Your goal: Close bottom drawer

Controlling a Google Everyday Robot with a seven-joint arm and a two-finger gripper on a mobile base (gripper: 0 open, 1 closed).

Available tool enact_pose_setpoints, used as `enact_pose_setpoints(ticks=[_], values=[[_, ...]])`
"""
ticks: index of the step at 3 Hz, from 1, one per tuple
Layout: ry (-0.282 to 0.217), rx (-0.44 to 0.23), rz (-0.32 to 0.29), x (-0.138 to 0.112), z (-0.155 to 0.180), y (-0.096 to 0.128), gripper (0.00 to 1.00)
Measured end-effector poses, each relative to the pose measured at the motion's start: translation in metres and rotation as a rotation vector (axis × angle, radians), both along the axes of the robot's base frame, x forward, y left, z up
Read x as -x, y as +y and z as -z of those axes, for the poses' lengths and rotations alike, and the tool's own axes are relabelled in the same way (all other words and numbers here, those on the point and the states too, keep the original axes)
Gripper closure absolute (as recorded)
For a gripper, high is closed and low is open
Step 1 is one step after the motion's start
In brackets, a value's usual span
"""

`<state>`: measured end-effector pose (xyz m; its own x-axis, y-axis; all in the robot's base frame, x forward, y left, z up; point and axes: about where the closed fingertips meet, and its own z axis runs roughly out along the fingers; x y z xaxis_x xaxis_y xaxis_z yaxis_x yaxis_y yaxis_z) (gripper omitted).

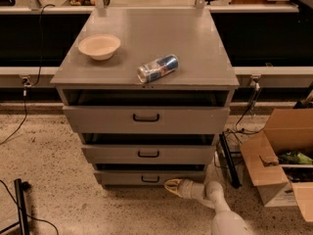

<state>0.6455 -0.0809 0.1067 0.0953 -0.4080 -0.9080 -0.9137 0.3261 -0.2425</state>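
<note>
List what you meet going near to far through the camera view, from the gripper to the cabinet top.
gripper, low at floor level in front of the bottom drawer → bottom drawer → can lying on its side → bowl

Bowl (99, 46), can (157, 68), cardboard box (266, 163)

The tool (172, 185) sits low near the floor, just beside the front of the bottom drawer (122, 178) and right of its black handle (150, 179). On the grey worktop (195, 38) stands a bowl (99, 46) — a can (157, 68) lies on its side nearby.
</note>
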Motion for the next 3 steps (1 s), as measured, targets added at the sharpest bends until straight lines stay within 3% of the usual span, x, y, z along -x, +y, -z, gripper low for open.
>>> enact_pose_setpoints(ticks=[1, 2, 3], values=[[-0.015, -0.018, -0.008, 0.0, -0.003, 0.002, 1.0], [-0.042, -0.031, -0.042, 0.018, -0.011, -0.003, 1.0], [-0.023, -0.01, -0.034, 0.04, -0.014, -0.017, 1.0]])
